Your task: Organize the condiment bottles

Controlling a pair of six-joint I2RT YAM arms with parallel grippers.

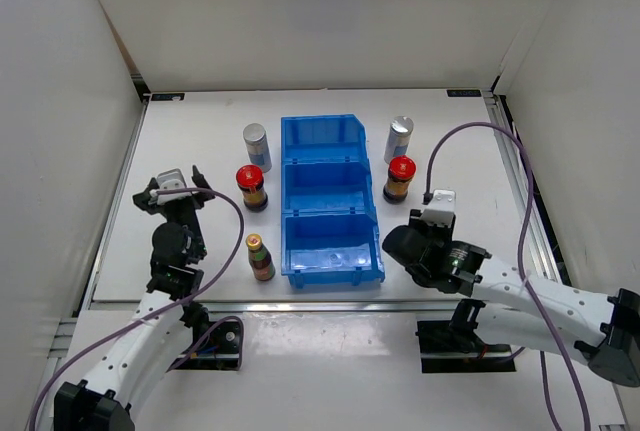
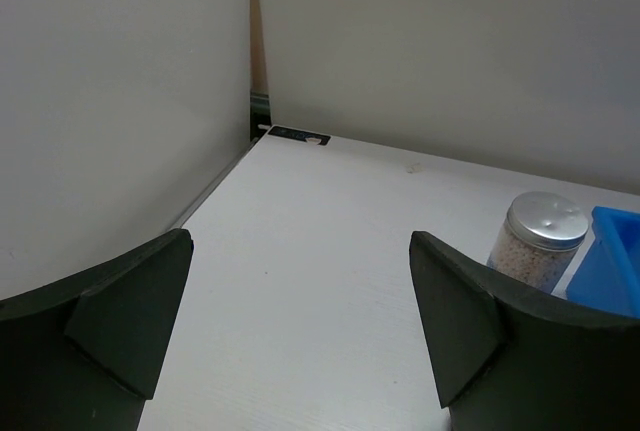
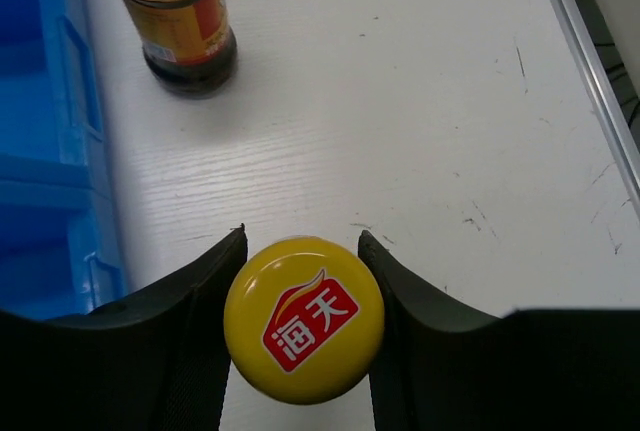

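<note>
My right gripper is shut round a slim yellow-capped bottle that stands on the table just right of the blue bin; in the top view the gripper hides this bottle. A second yellow-capped bottle stands left of the bin. Two red-capped brown bottles and two pale silver-topped cylinders stand on either side of the bin. My left gripper is open and empty at the far left; its wrist view shows the gripper and the left cylinder.
The blue three-compartment bin sits mid-table, its compartments showing nothing inside; its edge shows in the left wrist view and the right wrist view. White walls enclose the table on three sides. The right red-capped bottle stands ahead of my right gripper.
</note>
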